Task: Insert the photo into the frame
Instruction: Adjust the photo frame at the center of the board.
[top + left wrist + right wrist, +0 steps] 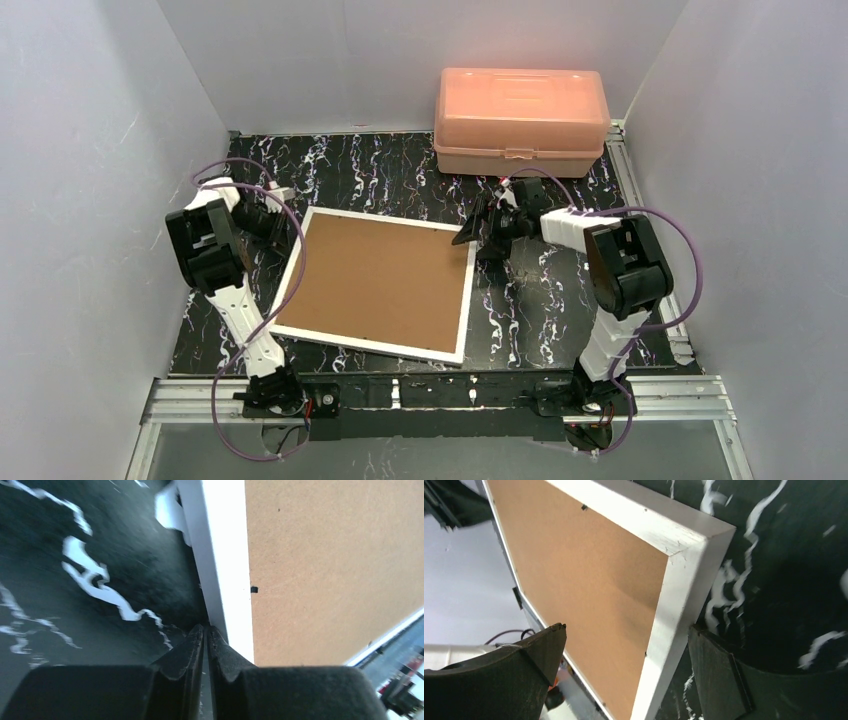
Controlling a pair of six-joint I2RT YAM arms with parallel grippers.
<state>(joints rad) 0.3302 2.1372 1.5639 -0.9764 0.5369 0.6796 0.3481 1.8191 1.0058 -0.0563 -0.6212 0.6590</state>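
- Two things belong to this job, and only one of them shows: the frame (372, 344) lies flat in the middle of the desk (540, 300), face down, with its brown board back (380, 280) turned up.
- No view shows the photo. I cannot tell whether it sits under the board or lies somewhere out of sight.
- My left jaws are almost together, with only a thin dark slit between them, and I see nothing held in it. Their tips are low at the desk, just beside the outer side of the frame's left white edge, near its far corner.
- My right jaws stand wide apart around the far right corner of the frame. One side is over the board and the other over the desk, and neither seems to touch the frame.
- The board looks seated inside the white border, and small dark tabs (253, 589) show along its edge.
- A pink box (520, 110) stands closed at the far end of the desk, well apart from the frame.
- On progress, I judge that the pictures do not decide it. If the photo is not inside, nearly all the work is left: open the back, lay the photo in, close it. If it is inside, only turning the frame over may be left.
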